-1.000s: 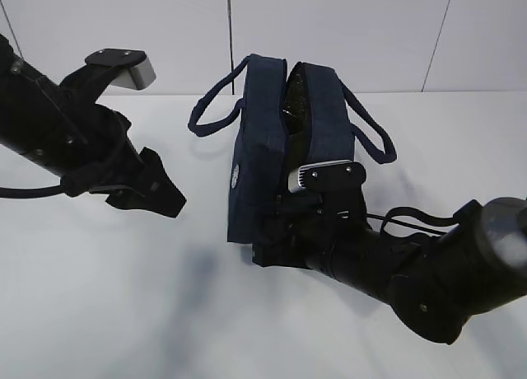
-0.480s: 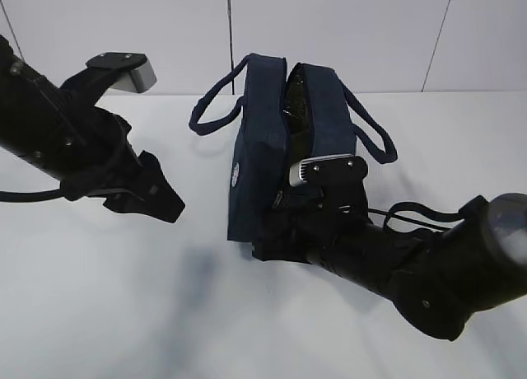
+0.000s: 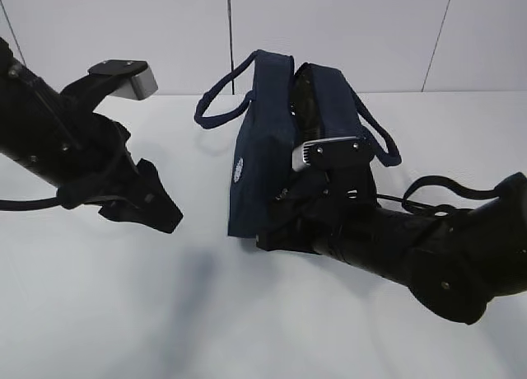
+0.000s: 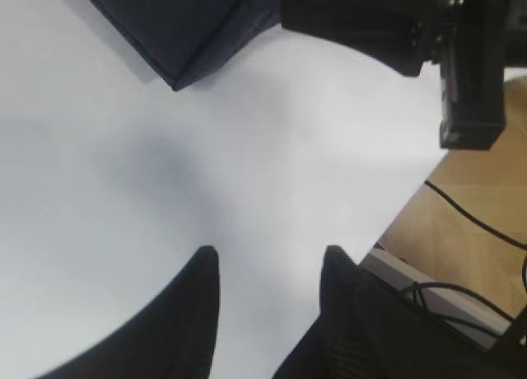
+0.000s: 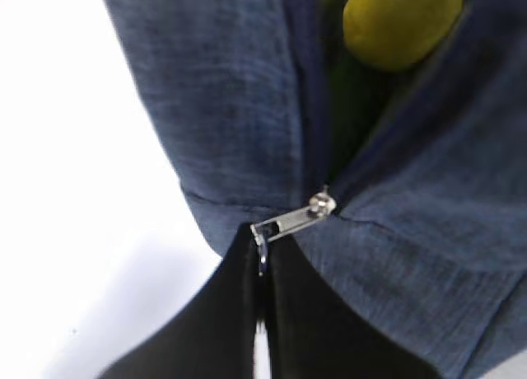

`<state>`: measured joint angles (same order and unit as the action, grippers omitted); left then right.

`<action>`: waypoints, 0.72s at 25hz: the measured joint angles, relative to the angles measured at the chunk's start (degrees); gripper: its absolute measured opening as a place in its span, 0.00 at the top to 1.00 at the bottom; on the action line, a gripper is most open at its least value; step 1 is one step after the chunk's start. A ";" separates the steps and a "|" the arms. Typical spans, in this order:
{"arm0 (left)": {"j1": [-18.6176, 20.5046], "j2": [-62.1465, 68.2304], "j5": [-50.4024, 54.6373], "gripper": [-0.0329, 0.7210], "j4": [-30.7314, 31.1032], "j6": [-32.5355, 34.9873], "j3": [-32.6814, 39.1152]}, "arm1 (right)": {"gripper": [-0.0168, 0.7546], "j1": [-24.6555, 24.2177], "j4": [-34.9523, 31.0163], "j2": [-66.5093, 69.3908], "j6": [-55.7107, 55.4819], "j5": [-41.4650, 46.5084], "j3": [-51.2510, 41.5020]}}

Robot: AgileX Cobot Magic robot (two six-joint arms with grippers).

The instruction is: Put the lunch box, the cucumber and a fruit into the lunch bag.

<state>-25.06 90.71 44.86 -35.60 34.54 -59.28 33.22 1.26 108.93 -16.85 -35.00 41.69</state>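
Lunch bag [image 3: 268,161] stands upright mid-table, top seam parted, two loop handles splayed to either side. Through the gap, right wrist view: yellow fruit [image 5: 401,21] sits inside the bag, just above the zipper's closed end; a dark green shape beneath it may be the cucumber, too dim to call. Lunch box not visible anywhere; no loose items on the table [image 3: 123,313] around the bag, so judged all three are likely already packed, though only the fruit is confirmed. Zipper slider and metal pull [image 5: 288,222] lie at the near end of the bag's opening. Right gripper [image 5: 262,268] is pressed against that near end, jaws closed on the zipper pull's ring end, which disappears between the fingertips. Left gripper [image 4: 268,268] hangs well to the left of the bag, over bare table, jaws partly apart, holding nothing; only the bag's lower corner shows in its view. Judgement: loading stage looks finished; what remains seems to be closing the bag along the seam, opening still wide toward the far end.
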 joint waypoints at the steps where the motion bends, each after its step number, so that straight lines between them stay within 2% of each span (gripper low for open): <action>1: 0.00 0.00 0.52 0.59 0.00 0.00 0.00 | 0.98 0.00 0.00 -0.83 0.00 1.08 0.00; 9: 0.00 0.48 2.11 0.58 1.28 0.08 0.00 | 0.98 0.00 0.04 -5.50 0.00 9.17 -0.08; 15: -0.12 0.48 -0.89 0.46 1.28 0.08 0.00 | 0.98 0.00 0.04 -7.42 0.00 13.91 -0.08; 18: -0.23 0.48 -1.36 0.43 0.65 0.73 0.00 | 0.98 0.00 0.04 -8.53 0.00 15.49 -0.08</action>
<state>-25.29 91.19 43.50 -34.95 35.27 -59.28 33.22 1.30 100.41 -16.85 -19.51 41.61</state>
